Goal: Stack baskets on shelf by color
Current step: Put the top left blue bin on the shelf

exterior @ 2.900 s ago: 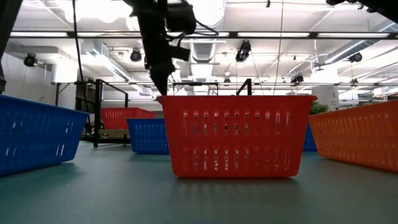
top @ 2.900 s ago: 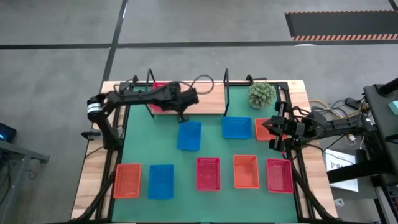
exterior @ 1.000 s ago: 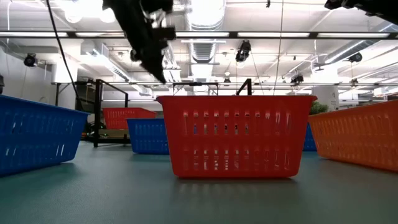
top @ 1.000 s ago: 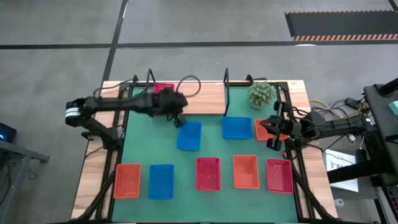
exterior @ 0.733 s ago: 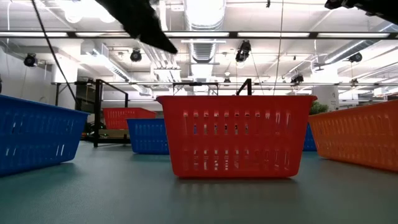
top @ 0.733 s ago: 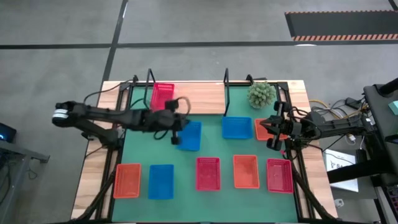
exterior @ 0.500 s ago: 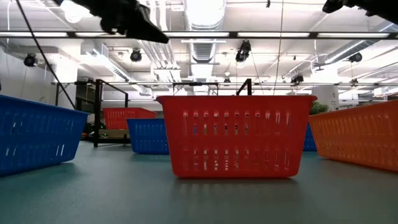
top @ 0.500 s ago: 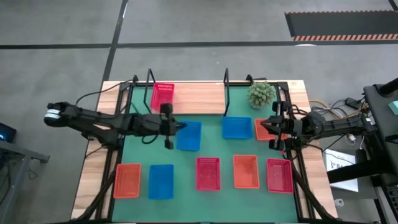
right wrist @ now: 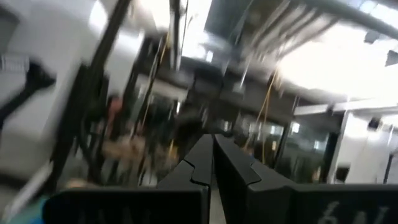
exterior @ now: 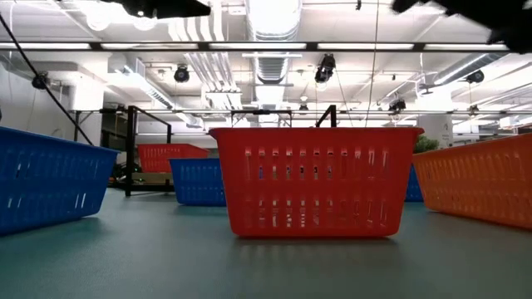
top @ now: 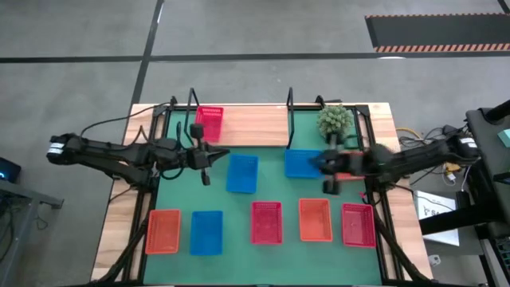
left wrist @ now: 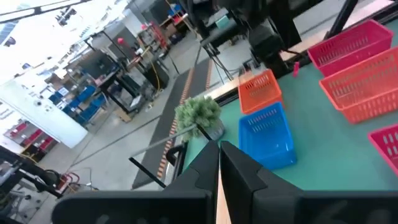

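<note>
Left gripper (top: 205, 159) (fingers pressed together) holds nothing

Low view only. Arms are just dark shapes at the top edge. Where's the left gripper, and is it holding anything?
Observer: The left gripper is empty with its fingers shut. It hangs over the table just left of a blue basket.
Operator: And the right one?
Observer: The right gripper is over the table's right side, beside the other rear blue basket. Its fingers are shut on nothing.
Operator: How many baskets are on the shelf?
Observer: Only one, a red basket at the left end of the shelf.
</note>
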`<state>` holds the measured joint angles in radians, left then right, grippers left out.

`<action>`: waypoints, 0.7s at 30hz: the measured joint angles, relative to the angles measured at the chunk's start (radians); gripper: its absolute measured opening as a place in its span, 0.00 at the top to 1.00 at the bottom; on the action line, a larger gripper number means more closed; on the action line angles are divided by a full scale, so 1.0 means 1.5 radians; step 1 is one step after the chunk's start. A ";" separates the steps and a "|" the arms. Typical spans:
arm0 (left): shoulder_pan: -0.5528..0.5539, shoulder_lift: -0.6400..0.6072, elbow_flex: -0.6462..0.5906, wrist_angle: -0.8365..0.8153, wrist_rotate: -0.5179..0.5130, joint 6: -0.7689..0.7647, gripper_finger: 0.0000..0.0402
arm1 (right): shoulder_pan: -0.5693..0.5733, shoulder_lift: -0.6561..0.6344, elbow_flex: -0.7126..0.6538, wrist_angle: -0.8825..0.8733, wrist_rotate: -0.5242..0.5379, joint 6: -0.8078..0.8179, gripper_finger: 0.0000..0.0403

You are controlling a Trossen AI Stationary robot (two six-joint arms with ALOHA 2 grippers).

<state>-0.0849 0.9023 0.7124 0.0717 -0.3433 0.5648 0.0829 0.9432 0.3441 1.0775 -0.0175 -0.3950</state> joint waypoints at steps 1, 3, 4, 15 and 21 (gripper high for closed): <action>0.000 -0.003 -0.002 -0.002 0.001 -0.001 1.00 | 0.000 0.026 0.015 0.000 0.003 -0.003 0.98; 0.000 -0.007 -0.005 -0.004 0.002 -0.004 1.00 | 0.000 0.082 0.043 -0.025 0.015 -0.007 0.98; 0.000 -0.010 -0.008 -0.005 0.002 -0.005 1.00 | 0.000 0.106 0.059 -0.032 0.016 -0.007 0.98; -0.001 -0.040 -0.048 -0.005 0.001 0.031 1.00 | 0.017 0.259 0.264 -0.230 0.063 0.047 0.98; -0.001 -0.115 -0.090 -0.009 0.002 0.034 1.00 | 0.038 0.306 0.405 -0.513 0.122 0.079 0.98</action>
<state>-0.0860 0.7299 0.5771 0.0587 -0.3396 0.6155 0.1394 1.4019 0.9512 0.3085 0.1659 -0.2758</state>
